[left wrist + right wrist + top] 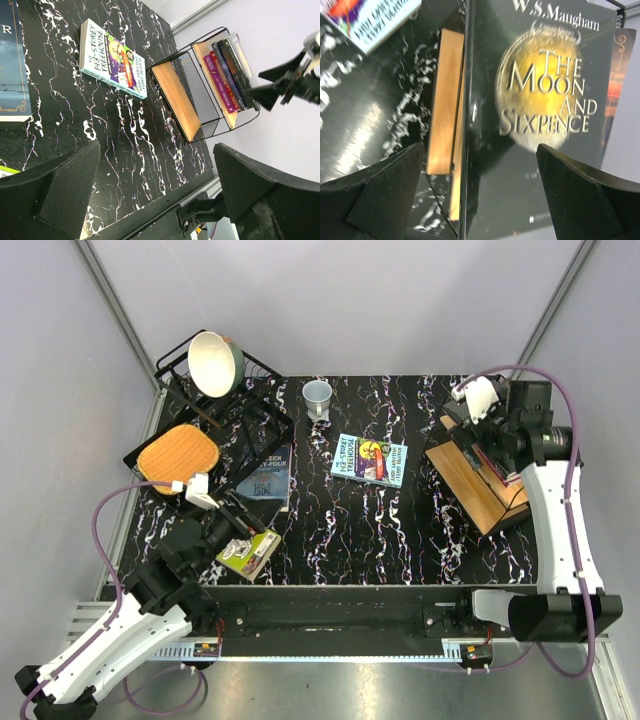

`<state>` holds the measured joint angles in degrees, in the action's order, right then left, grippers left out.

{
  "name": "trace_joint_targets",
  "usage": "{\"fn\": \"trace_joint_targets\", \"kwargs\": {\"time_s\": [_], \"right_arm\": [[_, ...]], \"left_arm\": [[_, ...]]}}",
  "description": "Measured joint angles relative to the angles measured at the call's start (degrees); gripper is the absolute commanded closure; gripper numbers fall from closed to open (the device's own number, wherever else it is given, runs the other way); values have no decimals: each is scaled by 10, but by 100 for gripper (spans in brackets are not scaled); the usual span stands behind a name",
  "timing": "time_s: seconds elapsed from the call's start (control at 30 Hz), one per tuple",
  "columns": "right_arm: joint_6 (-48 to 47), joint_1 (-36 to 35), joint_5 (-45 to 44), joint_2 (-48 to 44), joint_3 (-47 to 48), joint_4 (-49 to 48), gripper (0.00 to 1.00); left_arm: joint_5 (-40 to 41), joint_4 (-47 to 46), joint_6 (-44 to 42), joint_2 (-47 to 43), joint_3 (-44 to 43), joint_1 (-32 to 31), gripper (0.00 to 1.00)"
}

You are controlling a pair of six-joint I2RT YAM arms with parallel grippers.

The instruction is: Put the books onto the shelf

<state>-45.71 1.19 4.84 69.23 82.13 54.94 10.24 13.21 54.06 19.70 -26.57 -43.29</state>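
Note:
The shelf stands at the right of the table, with several books upright on its top board. My right gripper hovers over it, open. Its fingers stand wide on either side of a black book with a gold disc, which leans by the wooden board. On the table lie a teal book, a blue-grey book and a lime green book. My left gripper is open and empty, well above the table beside the lime green book.
A black wire dish rack at the back left holds a cream bowl. An orange-brown cutting board sits beside it. A grey cup stands at the back middle.

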Motion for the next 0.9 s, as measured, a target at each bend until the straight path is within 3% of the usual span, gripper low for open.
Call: {"fn": "trace_joint_targets", "kwargs": {"time_s": [0.23, 0.9], "right_arm": [[83, 0, 6, 85, 67, 3, 0], [100, 1, -58, 124, 101, 15, 9]], "left_arm": [[0, 0, 0, 3, 0, 0, 1], [0, 3, -1, -7, 5, 1, 1]]}}
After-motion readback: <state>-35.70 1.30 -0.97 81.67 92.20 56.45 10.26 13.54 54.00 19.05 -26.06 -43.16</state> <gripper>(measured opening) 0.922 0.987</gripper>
